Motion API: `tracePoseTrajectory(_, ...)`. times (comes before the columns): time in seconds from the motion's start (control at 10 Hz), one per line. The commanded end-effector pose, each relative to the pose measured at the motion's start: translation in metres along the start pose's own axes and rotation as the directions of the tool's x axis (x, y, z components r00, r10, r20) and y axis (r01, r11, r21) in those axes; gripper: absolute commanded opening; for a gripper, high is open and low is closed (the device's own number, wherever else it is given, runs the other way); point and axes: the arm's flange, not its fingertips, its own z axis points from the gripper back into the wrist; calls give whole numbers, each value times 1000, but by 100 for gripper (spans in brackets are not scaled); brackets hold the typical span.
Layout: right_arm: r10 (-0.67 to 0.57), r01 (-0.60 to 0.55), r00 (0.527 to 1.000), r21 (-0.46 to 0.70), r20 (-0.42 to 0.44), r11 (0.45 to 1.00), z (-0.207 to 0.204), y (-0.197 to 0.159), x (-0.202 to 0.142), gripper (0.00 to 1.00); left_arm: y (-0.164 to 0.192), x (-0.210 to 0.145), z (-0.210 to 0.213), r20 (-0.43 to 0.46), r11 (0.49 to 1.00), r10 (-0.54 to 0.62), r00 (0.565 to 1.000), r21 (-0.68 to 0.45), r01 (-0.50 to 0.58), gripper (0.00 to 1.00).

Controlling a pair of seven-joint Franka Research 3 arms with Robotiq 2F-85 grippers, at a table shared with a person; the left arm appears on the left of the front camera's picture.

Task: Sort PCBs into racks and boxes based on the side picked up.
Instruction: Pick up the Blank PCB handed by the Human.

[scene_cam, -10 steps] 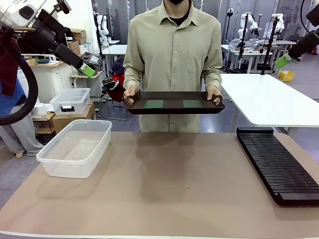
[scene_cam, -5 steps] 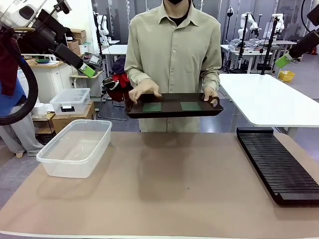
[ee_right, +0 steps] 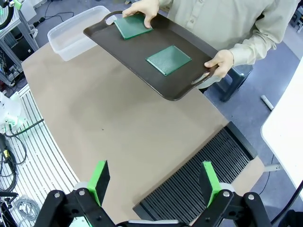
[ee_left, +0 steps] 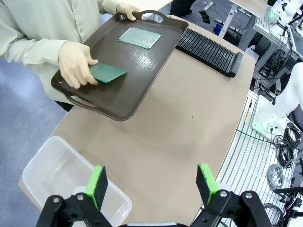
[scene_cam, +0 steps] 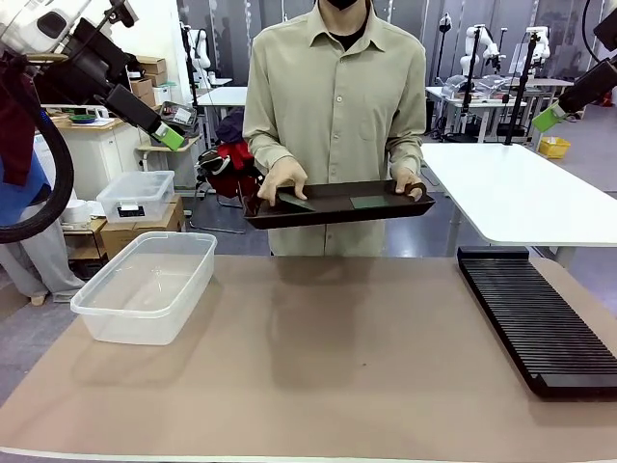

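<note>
**Person's hand moves onto a PCB**

The rack [ee_right: 180, 184] lies just ahead of my right gripper [ee_right: 155, 182], and the tub [ee_left: 61, 170] just under my left gripper [ee_left: 152, 182]. Both grippers are spread wide. Farther ahead the tray [ee_left: 142, 66] has tipped. The person's hand [ee_left: 73, 64] has left its handle and now covers one PCB [ee_left: 108, 73], while the other PCB [ee_left: 139, 38] lies bare. A handover looks close.

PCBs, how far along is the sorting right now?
Done: nothing yet; the clear tub and the black rack hold no boards. In hand: the person holds the tray above the table, one hand on one PCB; the other PCB lies flat. Left: both boards to sort; the left fingers and right fingers stand open, high above the table.
</note>
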Motion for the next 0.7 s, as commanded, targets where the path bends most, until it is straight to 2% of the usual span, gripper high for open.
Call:
tracePoseTrajectory(0.0,6,-6,1000,0,-5,1000,0,2,-1,100,1,-1,1,0,1000,2,1000,-7,-2,100)
tracePoseTrajectory(0.6,6,-6,1000,0,-5,1000,0,2,-1,100,1,-1,1,0,1000,2,1000,-7,-2,100)
